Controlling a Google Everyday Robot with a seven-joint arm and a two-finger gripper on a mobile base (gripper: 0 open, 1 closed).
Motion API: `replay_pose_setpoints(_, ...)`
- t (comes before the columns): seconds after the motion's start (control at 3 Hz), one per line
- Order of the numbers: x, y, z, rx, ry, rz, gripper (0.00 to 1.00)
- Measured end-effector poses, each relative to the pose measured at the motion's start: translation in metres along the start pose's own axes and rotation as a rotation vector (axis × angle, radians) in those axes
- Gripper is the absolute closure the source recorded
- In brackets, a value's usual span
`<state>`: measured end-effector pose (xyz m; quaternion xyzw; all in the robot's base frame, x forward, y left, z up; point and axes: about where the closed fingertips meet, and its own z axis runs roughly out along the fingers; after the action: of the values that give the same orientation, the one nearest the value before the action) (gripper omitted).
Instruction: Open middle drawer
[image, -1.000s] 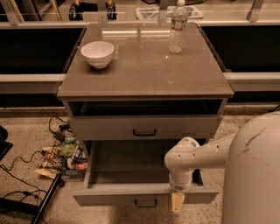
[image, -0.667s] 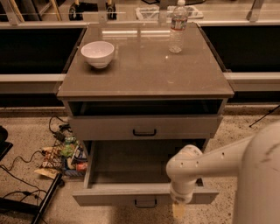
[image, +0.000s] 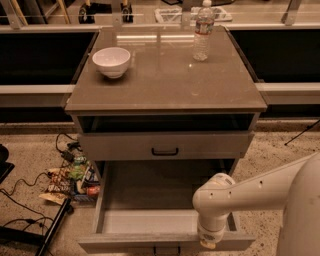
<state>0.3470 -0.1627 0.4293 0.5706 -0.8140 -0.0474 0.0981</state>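
The middle drawer is pulled far out of the grey cabinet, and its plain grey inside shows. Its low front lies at the bottom edge of the view, with the black handle just showing. My gripper hangs from the white arm over the right part of that front, to the right of the handle. The taller-fronted top drawer above is out a little, with its black handle at centre.
A white bowl and a clear water bottle stand on the cabinet top. Snack packets and black cables lie on the speckled floor at the left. A dark stand sits at the lower left.
The middle drawer's front has come further out, toward the bottom of the view. My gripper and wrist have moved down and a little right with it.
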Motion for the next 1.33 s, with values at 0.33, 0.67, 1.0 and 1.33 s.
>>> replay_pose_setpoints(0.33,0.0,0.0,0.0,0.0,0.0,0.0,1.0)
replay_pose_setpoints(0.67,0.0001,0.0001,-0.0001,0.0,0.0,0.0,0.83)
replay_pose_setpoints(1.0,0.0001,0.0001,0.0,0.0,0.0,0.0,0.61)
replay_pose_setpoints(1.33,0.0004,0.0,0.0,0.0,0.0,0.0,0.37)
